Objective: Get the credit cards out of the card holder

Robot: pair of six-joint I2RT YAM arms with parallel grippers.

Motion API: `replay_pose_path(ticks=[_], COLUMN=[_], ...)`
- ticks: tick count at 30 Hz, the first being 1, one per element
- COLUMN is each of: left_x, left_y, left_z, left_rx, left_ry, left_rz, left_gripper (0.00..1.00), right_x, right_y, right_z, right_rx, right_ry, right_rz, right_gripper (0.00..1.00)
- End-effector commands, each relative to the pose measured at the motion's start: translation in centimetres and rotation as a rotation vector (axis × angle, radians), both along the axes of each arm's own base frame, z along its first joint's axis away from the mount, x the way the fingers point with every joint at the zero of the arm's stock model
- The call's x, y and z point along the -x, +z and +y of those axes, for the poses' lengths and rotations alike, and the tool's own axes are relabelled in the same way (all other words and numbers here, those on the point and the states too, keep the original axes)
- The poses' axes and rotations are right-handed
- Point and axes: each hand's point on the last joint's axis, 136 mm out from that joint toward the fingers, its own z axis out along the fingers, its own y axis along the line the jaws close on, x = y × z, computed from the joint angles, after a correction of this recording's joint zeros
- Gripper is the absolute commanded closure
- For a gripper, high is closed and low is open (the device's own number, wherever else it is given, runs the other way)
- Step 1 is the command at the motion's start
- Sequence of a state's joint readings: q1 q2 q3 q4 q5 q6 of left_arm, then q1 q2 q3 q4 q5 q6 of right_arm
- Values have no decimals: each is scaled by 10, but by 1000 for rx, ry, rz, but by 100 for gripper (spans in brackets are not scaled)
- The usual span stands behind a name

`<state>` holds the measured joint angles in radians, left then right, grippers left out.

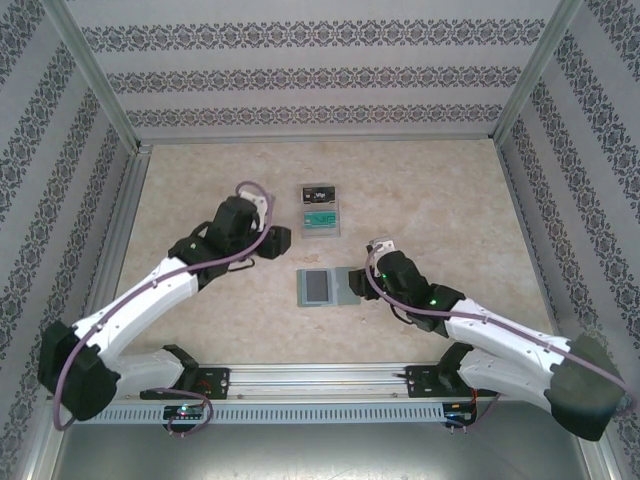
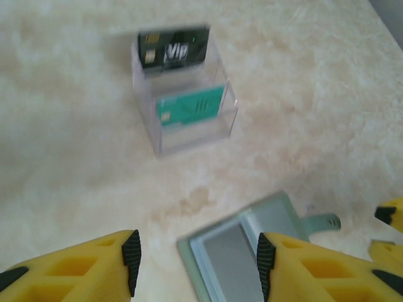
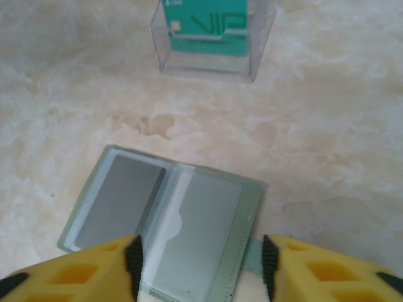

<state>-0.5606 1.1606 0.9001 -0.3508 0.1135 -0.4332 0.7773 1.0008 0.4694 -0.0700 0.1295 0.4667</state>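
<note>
Right wrist view has the right gripper (image 3: pixel 201 264) well above the table by the right end of the card holder (image 3: pixel 170 214), which lies open and flat at the middle of the frame. The jaws are parted about halfway and are in the air above it, and the pads do not touch it. Both pockets look empty from here. A teal card (image 3: pixel 208 22) stands in the clear box (image 3: pixel 204 66) at the top of the frame. If these jaws close here, they will close on air above the holder. In the left wrist view the left gripper (image 2: pixel 198 261) sits at the bottom edge, jaws parted with nothing between them. The black card (image 2: pixel 173 49) stands in the box's far slot at upper left. A careless sweep of that arm could tip the light box and spill both upright cards.
</note>
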Motion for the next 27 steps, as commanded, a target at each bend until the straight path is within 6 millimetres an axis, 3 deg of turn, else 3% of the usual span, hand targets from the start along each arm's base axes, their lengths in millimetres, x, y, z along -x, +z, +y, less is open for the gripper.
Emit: replay_pose_path(ticks=[1, 5, 12, 20, 27], left_x=[19, 40, 57, 58, 56], left_y=[-20, -59, -94, -111, -126], left_z=[-2, -9, -39, -77, -84], left_rx=[193, 286, 336, 349, 299], left_ry=[92, 121, 107, 34, 39], left_rz=[118, 224, 311, 374, 407], left_gripper=[48, 52, 58, 66, 67], right_x=[-1, -4, -6, -2, 0], right_y=[-6, -27, -60, -78, -82], right_z=[10, 10, 2, 6, 9], right_rx=[18, 64, 55, 47, 42], right_ry=[15, -12, -75, -67, -57], right_rz=[41, 116, 257, 326, 342], right_gripper=[55, 67, 68, 73, 74])
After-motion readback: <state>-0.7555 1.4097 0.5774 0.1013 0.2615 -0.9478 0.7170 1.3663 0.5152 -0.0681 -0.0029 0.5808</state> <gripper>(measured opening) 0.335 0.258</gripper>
